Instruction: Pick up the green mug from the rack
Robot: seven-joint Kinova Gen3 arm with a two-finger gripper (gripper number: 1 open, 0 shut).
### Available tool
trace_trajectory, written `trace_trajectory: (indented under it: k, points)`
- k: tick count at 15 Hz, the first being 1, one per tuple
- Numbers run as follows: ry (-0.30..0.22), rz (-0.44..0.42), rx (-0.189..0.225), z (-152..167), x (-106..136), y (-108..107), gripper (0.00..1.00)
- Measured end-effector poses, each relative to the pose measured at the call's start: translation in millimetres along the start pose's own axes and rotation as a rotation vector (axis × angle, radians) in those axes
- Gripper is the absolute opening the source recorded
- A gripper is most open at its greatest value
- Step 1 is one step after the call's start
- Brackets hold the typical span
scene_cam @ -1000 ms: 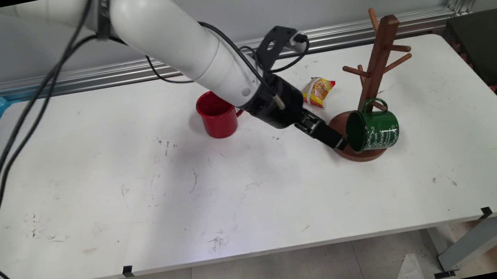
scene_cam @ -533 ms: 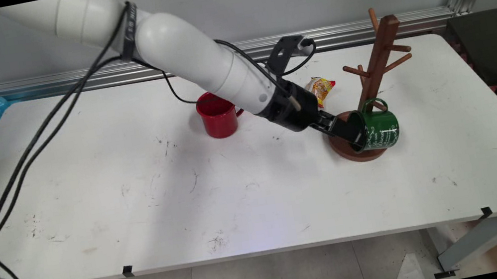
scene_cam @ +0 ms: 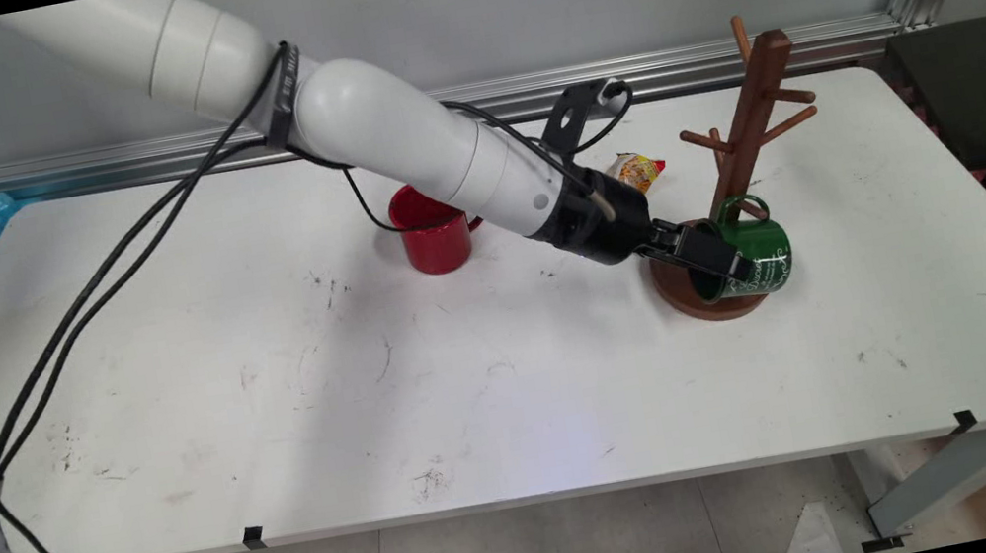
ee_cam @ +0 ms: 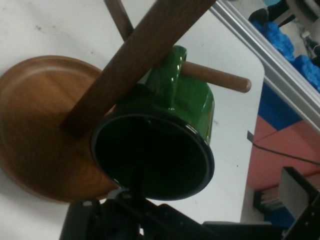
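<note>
Gripper at the green mug
The gripper is spread, not pinching; the mug hangs on the wooden mug tree, red mug at nine o'clock.

Arm hides the red mug's upper right side and handle and part of the snack packet in main view. Gripper covers the green mug's mouth there; its white lettering too small to read. Mug hides part of the rack base. Hand view: rack post cut off at the top edge, gripper linkage dark and cut by the bottom edge. Counter legs mostly out of frame.
</note>
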Motion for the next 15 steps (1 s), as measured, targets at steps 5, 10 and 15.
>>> trace_trajectory:
  k: [5, 10, 15]
  points:
    - [0.021, -0.013, -0.016, 10.1, -8.9, -7.5, 1.0]
    - [0.049, -0.029, -0.014, 21.9, -16.4, -10.8, 1.0]
    - [0.072, -0.04, -0.005, 30.6, -22.9, -12.1, 1.0]
